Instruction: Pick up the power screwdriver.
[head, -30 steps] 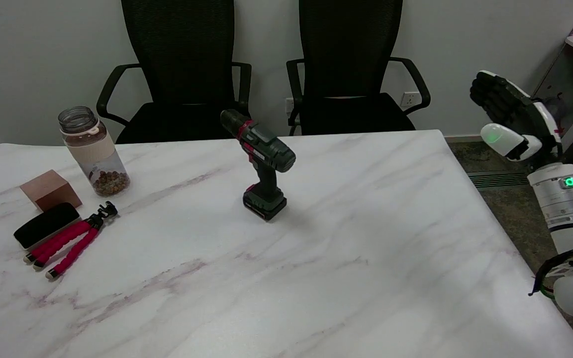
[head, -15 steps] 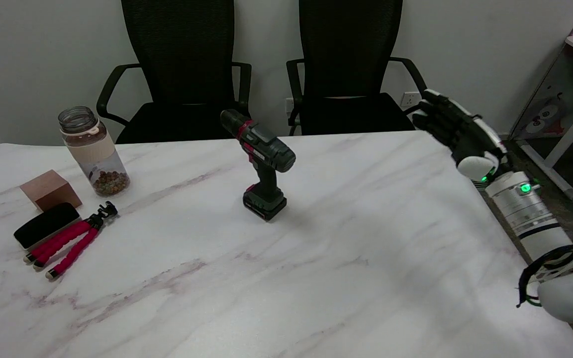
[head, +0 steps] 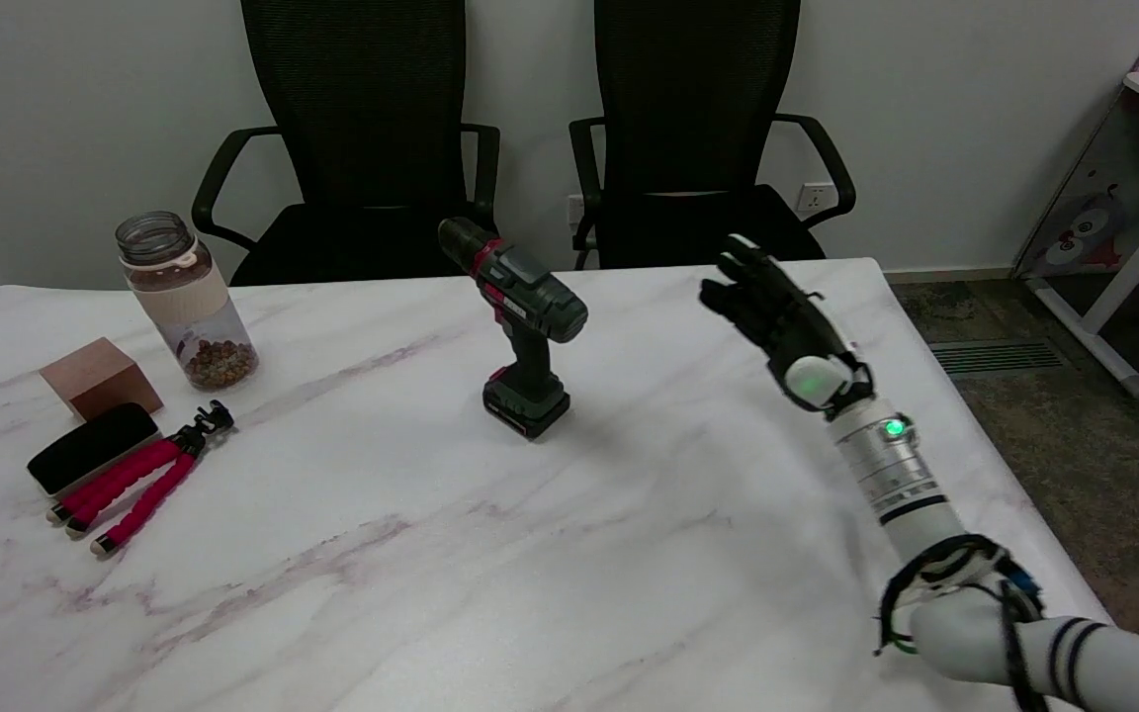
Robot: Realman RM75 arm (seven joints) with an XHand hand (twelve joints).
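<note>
Near the table's (head: 728, 554) middle, toward the far edge, the screwdriver (head: 520, 321) stands upright on its battery base, chuck aimed at the far-left corner, so its grip is exposed from the right. I hold my right hand (head: 777, 311) above the far-right part of the table, fingers spread and empty, well apart from the tool, ready to wrap the grip. Along the left edge sit a jar (head: 184, 302), a block (head: 98, 377), a black case (head: 92, 447) and a tripod (head: 146, 480), clear of my reach path.
</note>
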